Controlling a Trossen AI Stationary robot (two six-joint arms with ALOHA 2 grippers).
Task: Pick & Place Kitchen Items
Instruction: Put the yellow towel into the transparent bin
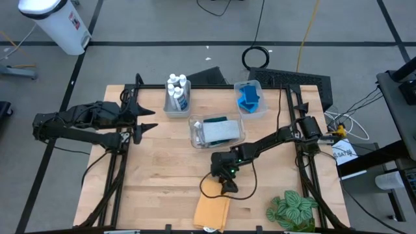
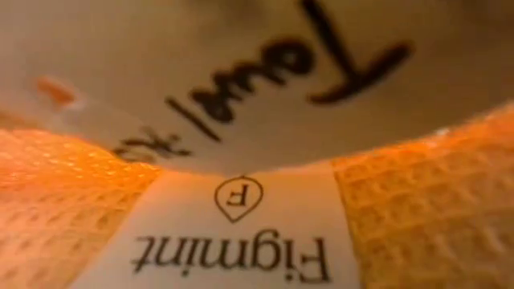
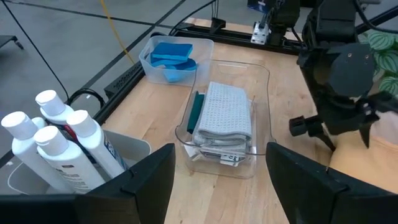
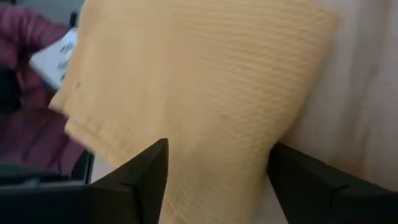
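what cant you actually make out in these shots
- Low view: the folded orange cloth and its white label fill the lens, hiding the table and both arms.
- High view: the right pincer covers the orange cloth's far right corner, so contact is unclear.
- Left wrist view: the dark green cloth is mostly hidden behind the folded grey cloth in the clear plastic bin.
- Right wrist view: the cloth's far edge runs off frame.

Even bright light; low view blurred by orange cloth.

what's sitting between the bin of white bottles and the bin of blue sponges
Nothing directly: bare table separates the bottle bin and sponge bin in the high view. The clear bin with folded cloths sits slightly forward of that gap.
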